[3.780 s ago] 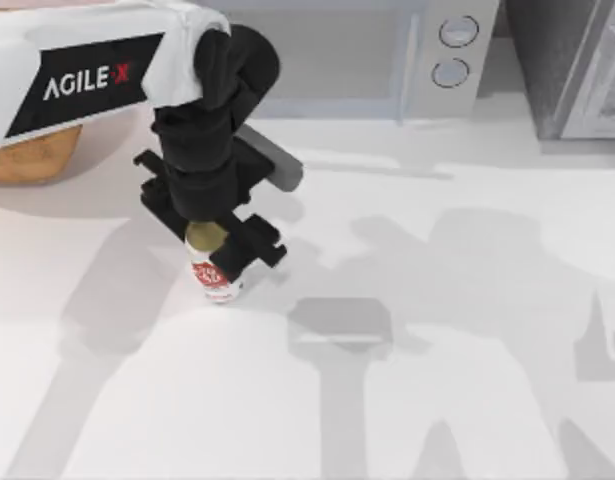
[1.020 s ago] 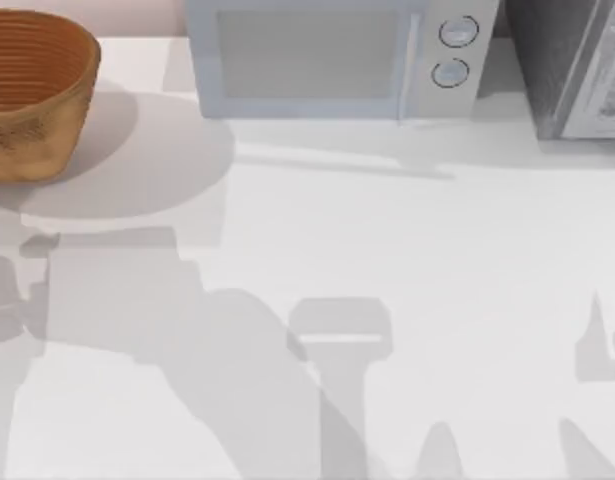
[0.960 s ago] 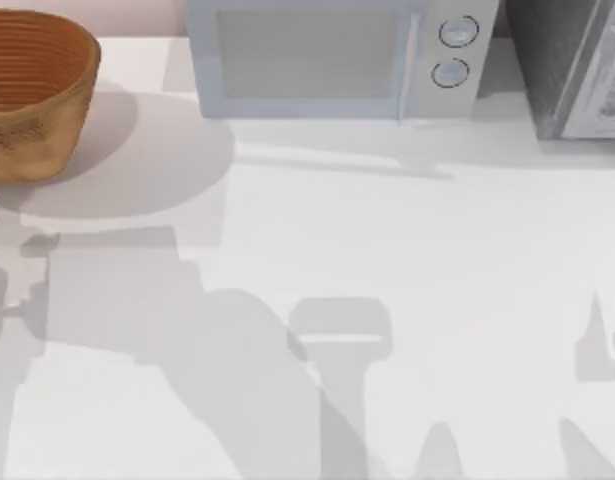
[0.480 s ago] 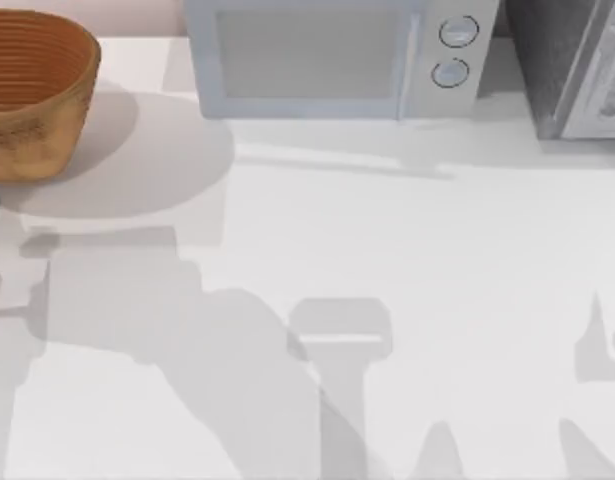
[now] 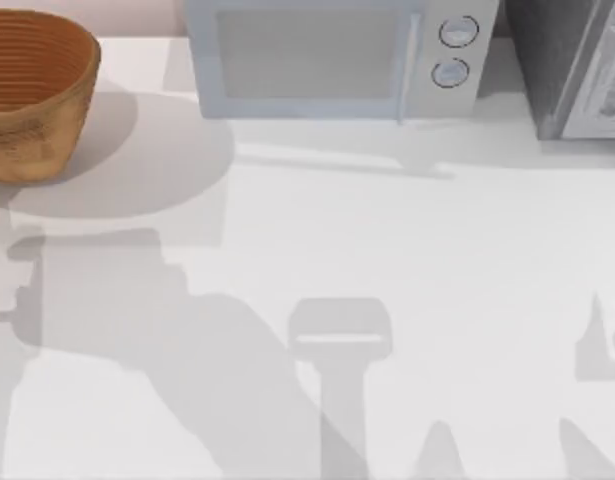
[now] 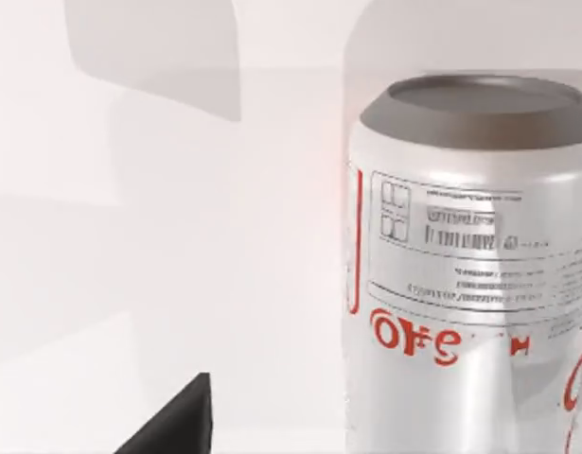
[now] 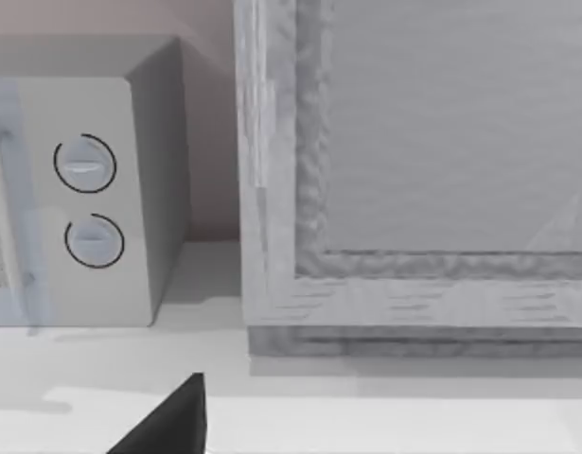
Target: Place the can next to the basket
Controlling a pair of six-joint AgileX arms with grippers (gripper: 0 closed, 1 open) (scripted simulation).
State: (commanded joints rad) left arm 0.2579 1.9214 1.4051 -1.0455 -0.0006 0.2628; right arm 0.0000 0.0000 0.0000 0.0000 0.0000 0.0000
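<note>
Can (image 6: 470, 274) close in front of left wrist camera, upright on white table (image 5: 407, 250), dark finger (image 6: 172, 426) beside it, not touching. You cannot tell whether left gripper is apart or together. Basket (image 5: 32, 95) at table's far left corner in top view. Can's spot relative to basket not visible, so you cannot confirm placement; judging by free-standing can, release looks done, retreat left. Right arm parked, its camera facing microwave (image 7: 82, 199) and grey cabinet (image 7: 423, 180).

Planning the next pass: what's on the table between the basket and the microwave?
Top view: nothing stands between the basket and the microwave; that stretch is bare white table, crossed only by the basket's shadow.
</note>
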